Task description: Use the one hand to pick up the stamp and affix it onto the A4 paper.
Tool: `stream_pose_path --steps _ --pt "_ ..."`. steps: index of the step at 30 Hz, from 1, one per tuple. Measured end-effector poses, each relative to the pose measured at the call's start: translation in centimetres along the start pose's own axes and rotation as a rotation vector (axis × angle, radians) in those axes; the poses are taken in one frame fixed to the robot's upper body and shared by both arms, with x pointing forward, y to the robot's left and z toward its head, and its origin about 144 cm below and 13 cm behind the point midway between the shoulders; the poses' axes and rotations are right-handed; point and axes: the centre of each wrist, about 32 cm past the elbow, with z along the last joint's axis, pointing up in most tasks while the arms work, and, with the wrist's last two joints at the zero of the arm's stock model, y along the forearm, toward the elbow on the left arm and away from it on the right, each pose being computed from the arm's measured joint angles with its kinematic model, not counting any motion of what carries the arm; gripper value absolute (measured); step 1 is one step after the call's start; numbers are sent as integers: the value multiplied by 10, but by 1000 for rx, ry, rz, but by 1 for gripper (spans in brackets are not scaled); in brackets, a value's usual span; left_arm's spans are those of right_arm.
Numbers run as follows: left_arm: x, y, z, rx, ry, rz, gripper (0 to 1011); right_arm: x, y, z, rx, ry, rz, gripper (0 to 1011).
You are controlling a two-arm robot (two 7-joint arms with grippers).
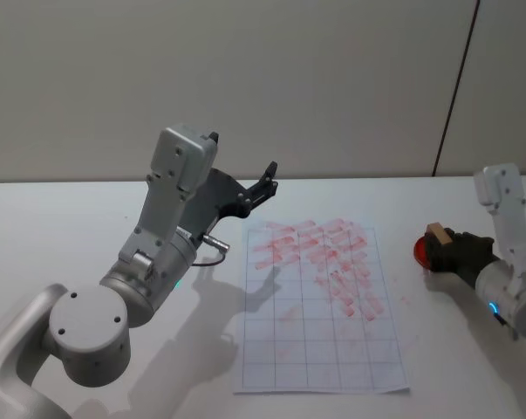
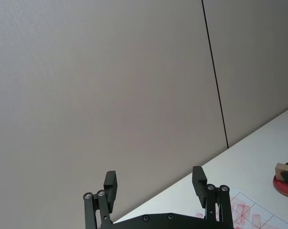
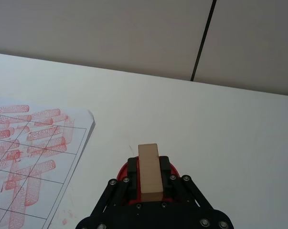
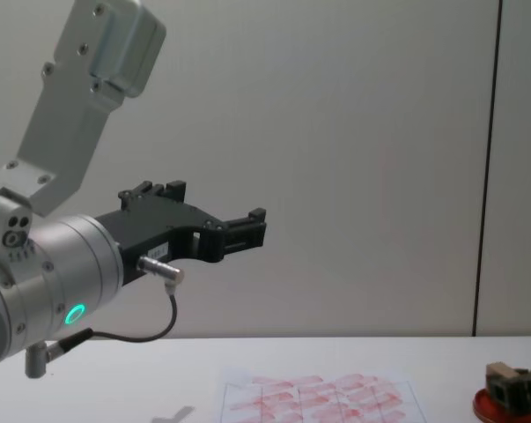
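My right claw (image 3: 149,166) is clamped on the stamp (image 1: 435,233). It grips the tan block by its two long sides and holds it upright, directly over the red ink pad (image 4: 487,406) at the right of the desk (image 1: 71,218) (whether its foot touches the pad I cannot tell). The A4 paper (image 1: 324,349) lies flat mid-desk, well left of the pad, its far half crowded with red marks. A few red smudges (image 1: 408,302) dot the desk just off the sheet's right edge. My left claw (image 2: 154,183) hangs in the air near the sheet's far left corner, fingers spread wide. The bulky left arm (image 1: 149,271) throws a shadow across the paper's left side.
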Motion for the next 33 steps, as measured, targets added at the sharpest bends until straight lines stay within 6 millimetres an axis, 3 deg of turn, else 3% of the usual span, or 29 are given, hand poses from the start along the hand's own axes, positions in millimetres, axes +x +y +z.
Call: stream_pose_path --steps 5,33 --pt "0 0 0 0 0 0 1002 -1 1 -1 -3 -1 1 219" --pt "0 0 0 0 0 0 1001 4 7 -10 -51 65 -13 220"
